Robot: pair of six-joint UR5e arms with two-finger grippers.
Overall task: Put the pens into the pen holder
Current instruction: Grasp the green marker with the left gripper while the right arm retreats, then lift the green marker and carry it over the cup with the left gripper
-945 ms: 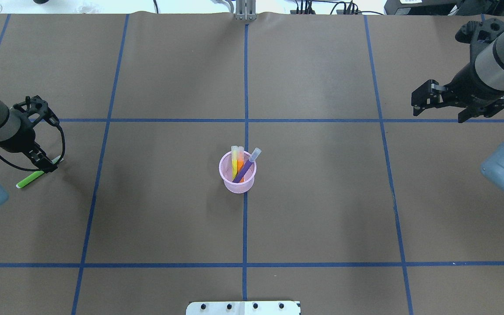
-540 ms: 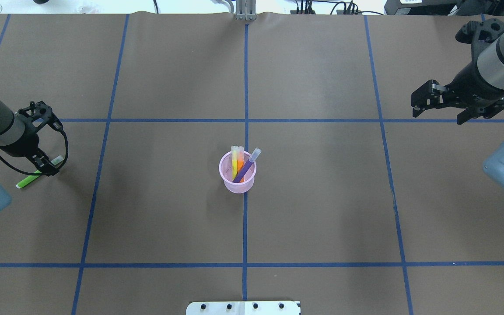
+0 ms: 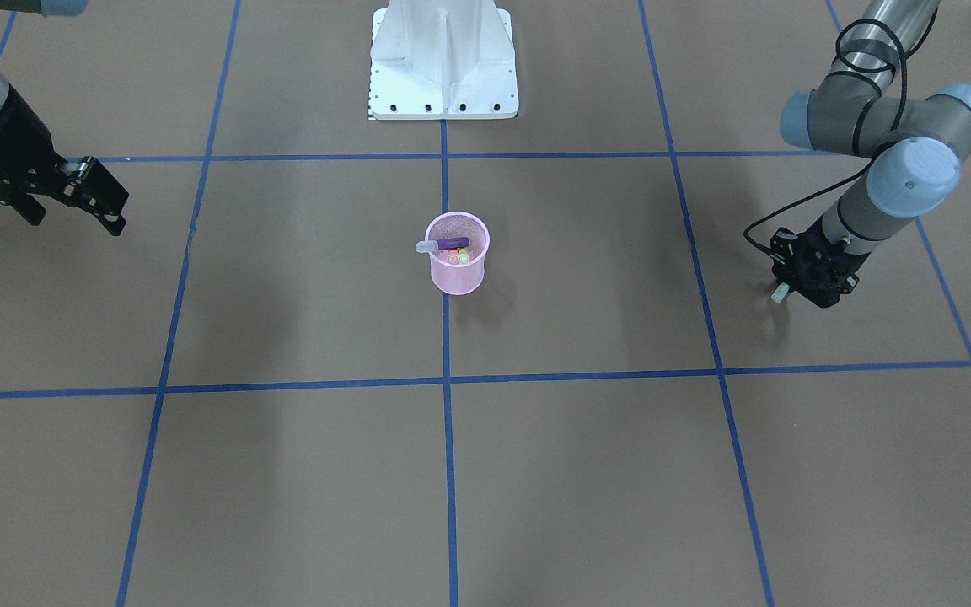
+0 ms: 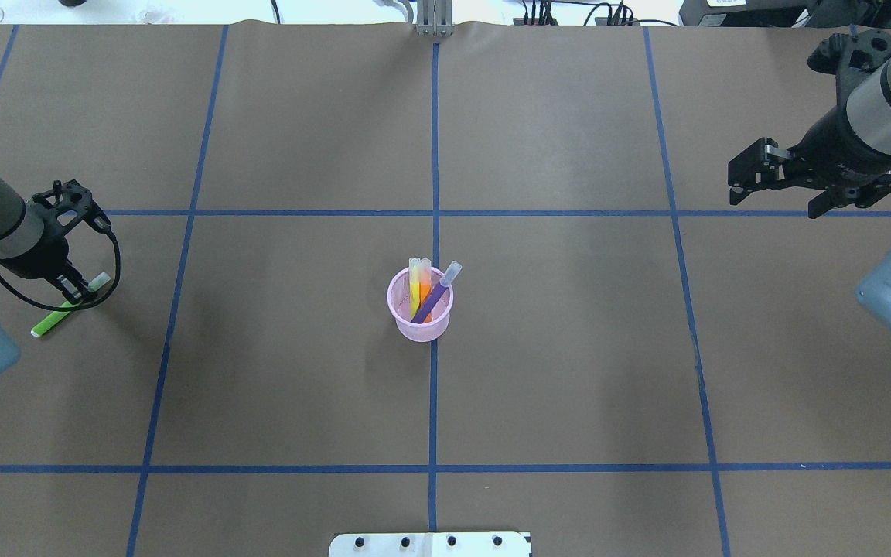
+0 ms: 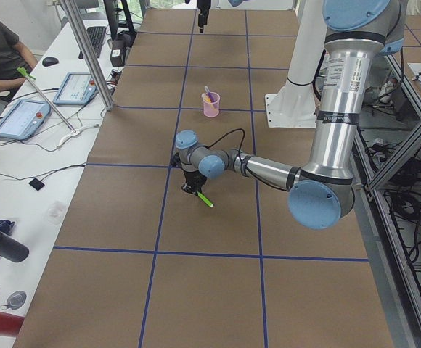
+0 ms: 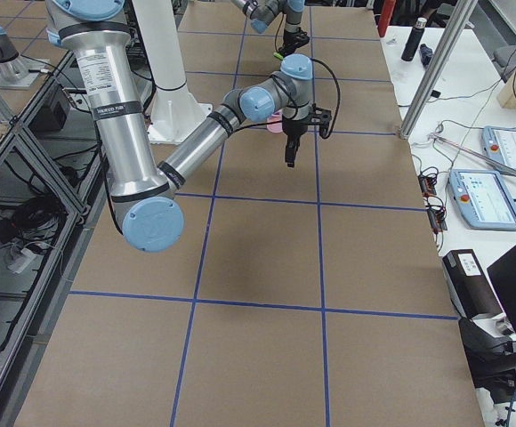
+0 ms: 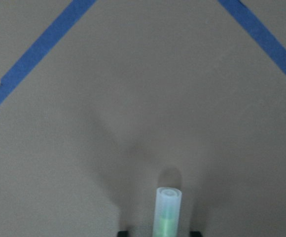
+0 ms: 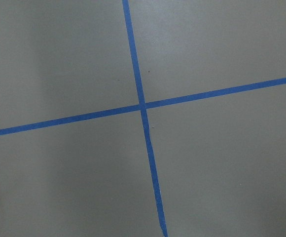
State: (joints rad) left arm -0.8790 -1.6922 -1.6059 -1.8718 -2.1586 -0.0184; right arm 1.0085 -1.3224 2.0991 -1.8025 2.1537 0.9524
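The pink mesh pen holder [image 4: 420, 323] stands upright at the table's middle, also in the front view [image 3: 458, 271]. In it lean the yellow pen [image 4: 414, 283], the orange pen [image 4: 425, 294] and the purple pen [image 4: 441, 285]. The green pen [image 4: 49, 322] is at the far left, low over the table. My left gripper [image 4: 76, 292] is shut on it near its pale cap [image 7: 168, 207]. The cap pokes out beside the gripper in the front view [image 3: 779, 292]. My right gripper [image 4: 734, 186] is open and empty above the table at the far right, far from the cup.
Blue tape lines [image 4: 435, 155] divide the brown table cover into a grid. The white robot base [image 3: 443, 59] stands at the near edge behind the cup. Control tablets [image 5: 23, 117] and a person sit beyond the table's far side.
The left wrist has shifted slightly. The green pen has turned and moved a little with it. The right arm has barely moved.
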